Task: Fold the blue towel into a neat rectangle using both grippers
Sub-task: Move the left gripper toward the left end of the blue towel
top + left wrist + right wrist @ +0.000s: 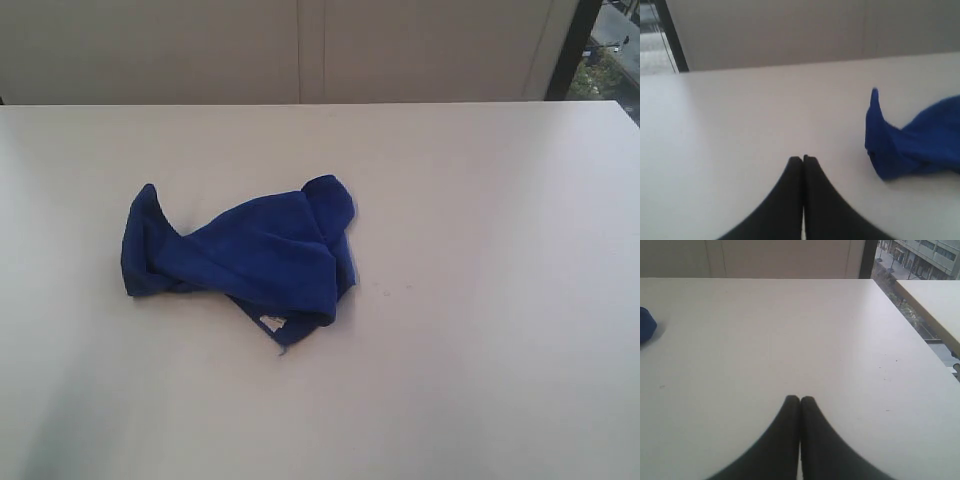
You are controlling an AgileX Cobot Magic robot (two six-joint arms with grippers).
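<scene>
Towel (245,262) crumpled on table (500,300), tag (271,322) illegible; left tool (803,159), right tool (800,399) clenched empty.

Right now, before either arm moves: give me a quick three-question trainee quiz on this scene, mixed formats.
1. True or false: the blue towel lies spread flat on the table.
2. The left hand is: A) shut and empty; B) shut on the towel; C) wide open.
3. Which wrist view shows more of the towel?
Key: 1 false, it is crumpled in a heap; 2 A; 3 the left wrist view.
</scene>
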